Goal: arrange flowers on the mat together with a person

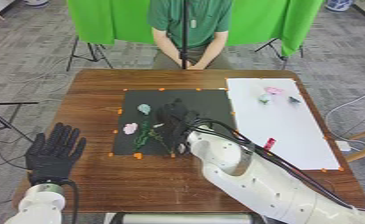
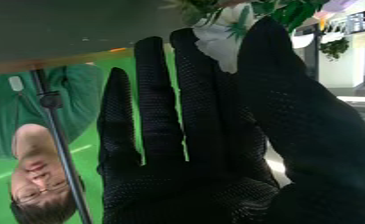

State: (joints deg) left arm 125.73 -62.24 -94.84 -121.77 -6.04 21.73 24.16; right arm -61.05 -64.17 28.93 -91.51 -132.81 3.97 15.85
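Flowers (image 1: pixel 130 128) lie on the dark mat (image 1: pixel 209 102), just left of the right hand (image 1: pixel 175 114), whose fingers are straight; a white flower (image 2: pixel 217 46) is near its thumb, contact unclear. Right of that hand, more blooms (image 1: pixel 273 90) lie on a white sheet (image 1: pixel 281 120). Well to its left, the left hand (image 1: pixel 52 159) is open, fingers spread.

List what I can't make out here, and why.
- Mat beneath the right robot hand, head view: covered by it.
- Stems, head view: too thin to count.
- White flower, right wrist view: partly behind that hand.
- Green leaves, right wrist view: partly cut off by the edge.
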